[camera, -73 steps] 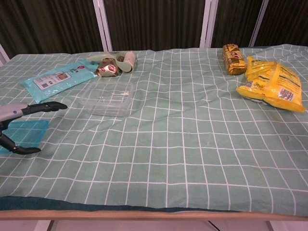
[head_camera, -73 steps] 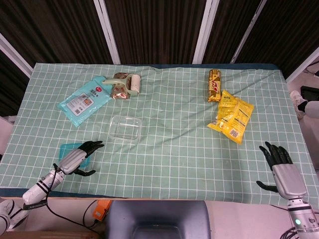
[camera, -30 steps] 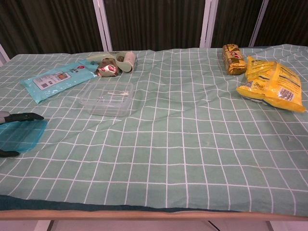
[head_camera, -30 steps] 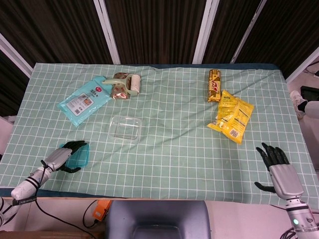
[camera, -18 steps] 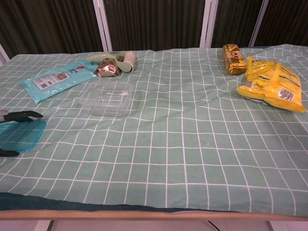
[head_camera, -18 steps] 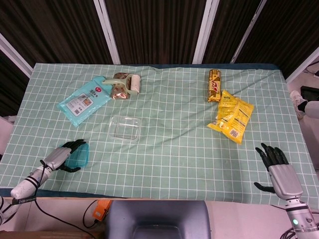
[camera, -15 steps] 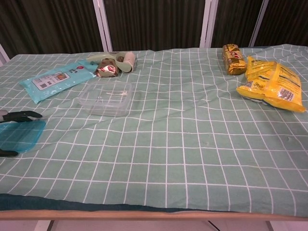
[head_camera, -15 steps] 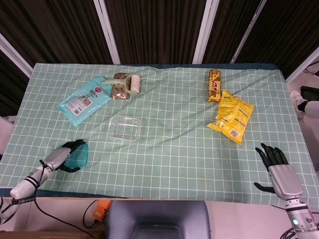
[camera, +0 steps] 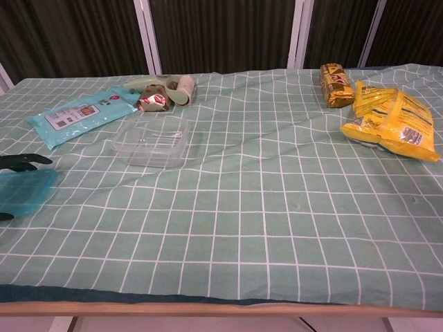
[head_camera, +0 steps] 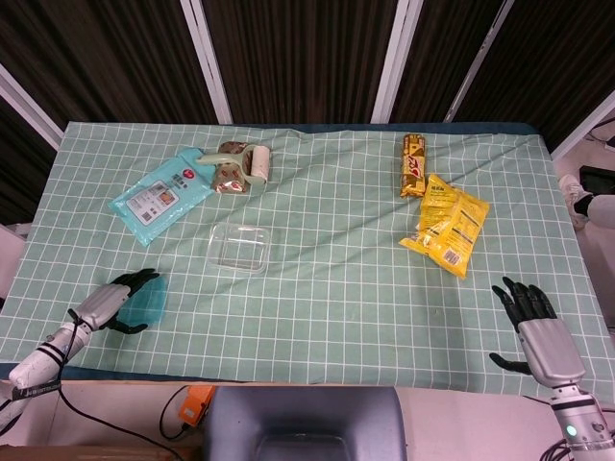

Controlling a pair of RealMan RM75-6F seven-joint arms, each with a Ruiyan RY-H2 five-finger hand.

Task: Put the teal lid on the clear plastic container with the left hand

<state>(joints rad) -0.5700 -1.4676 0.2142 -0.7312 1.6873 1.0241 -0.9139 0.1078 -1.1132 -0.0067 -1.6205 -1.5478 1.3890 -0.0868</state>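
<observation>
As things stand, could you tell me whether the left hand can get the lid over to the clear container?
Probably yes: the left hand holds the teal lid, and only bare cloth lies before the clear container.

Light falls evenly and brightly from overhead across the counter [head_camera: 327, 250], leaving only faint, short shadows under the objects and soft shading in the cloth's wrinkles near the far edge. The backdrop behind the far edge is dark, with pale strips catching light. The yellow snack bag [head_camera: 445, 225] shows small glossy highlights, and the clear plastic container [camera: 150, 141] glints weakly along its rim. Both views are sharp across the middle; the chest view shows mild softness toward its left edge, and the head view bends slightly at the corners.
</observation>
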